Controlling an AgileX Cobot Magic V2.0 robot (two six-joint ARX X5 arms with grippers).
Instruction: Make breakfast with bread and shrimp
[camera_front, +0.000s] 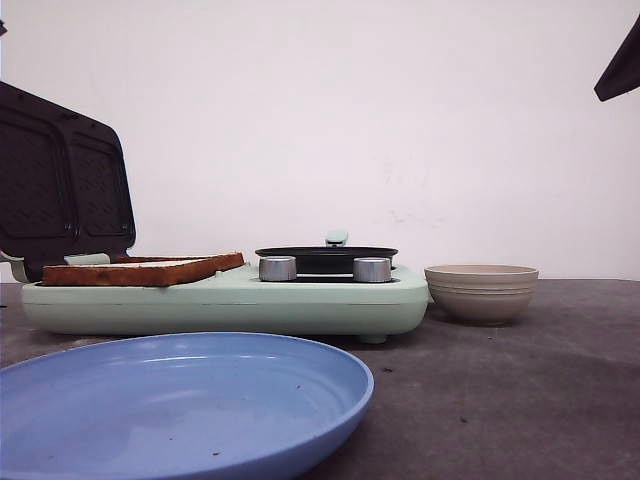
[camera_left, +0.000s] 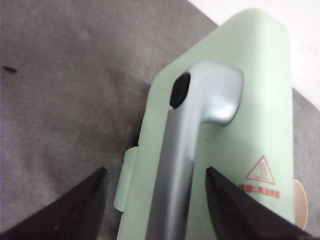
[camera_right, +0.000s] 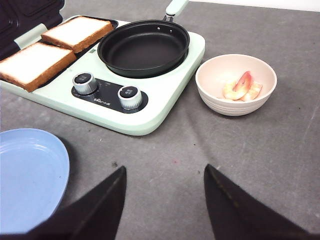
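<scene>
Two bread slices (camera_right: 35, 64) (camera_right: 76, 31) lie side by side on the sandwich plate of the mint-green breakfast maker (camera_right: 160, 107); they also show in the front view (camera_front: 140, 268). A few red-orange and pale shrimp (camera_right: 242, 87) lie in a beige bowl (camera_right: 235, 107), right of the maker in the front view (camera_front: 482, 292). My left gripper (camera_left: 155, 170) is open, one finger on each side of the raised lid's silver handle (camera_left: 192, 130), not touching it. My right gripper (camera_right: 165, 167) is open and empty above the grey mat, in front of the maker.
An empty black frying pan (camera_right: 144, 46) sits on the maker behind two silver knobs (camera_right: 130, 96). The maker's lid (camera_front: 60, 180) stands open at the left. An empty blue plate (camera_front: 180, 400) lies at the table's front left. A dark part of the right arm (camera_front: 620, 65) shows top right.
</scene>
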